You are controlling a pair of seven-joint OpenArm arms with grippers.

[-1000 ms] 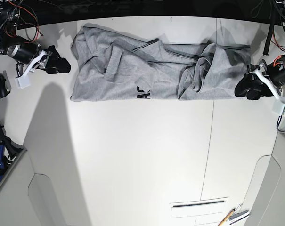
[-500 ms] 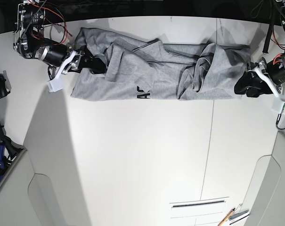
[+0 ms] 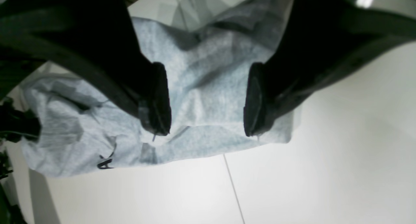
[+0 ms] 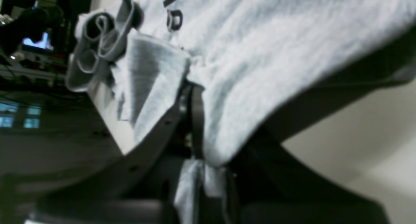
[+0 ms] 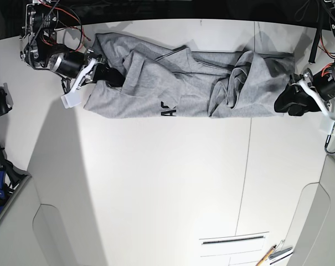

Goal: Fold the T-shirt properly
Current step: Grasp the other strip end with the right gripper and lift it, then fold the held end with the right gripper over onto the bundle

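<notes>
The T-shirt (image 5: pixel 184 83) lies along the far edge of the white tabletop (image 5: pixel 156 183), extending from near the far-left corner to near the far-right corner in the base view. It is arranged as a long, wrinkled strip with several overlapping layers. Raised folds are located toward both ends, and a small section of black lettering is exposed along the near edge of the strip, left of its middle. The right gripper (image 4: pixel 211 165) is at the left end of the strip in the base view. Its jaws are closed on the T-shirt; in the right wrist view, grey fabric is gathered between the fingers and emerges below them. The left gripper (image 3: pixel 206 130) is at the opposite end, near the right edge of the tabletop. Its jaws are open, with the two fingertips spaced well apart; the left wrist view shows fabric in the background between them. Whether these fingertips touch the fabric cannot be determined. A pencil (image 5: pixel 266 255) is located at the near edge of the tabletop, toward the near-right corner.
</notes>
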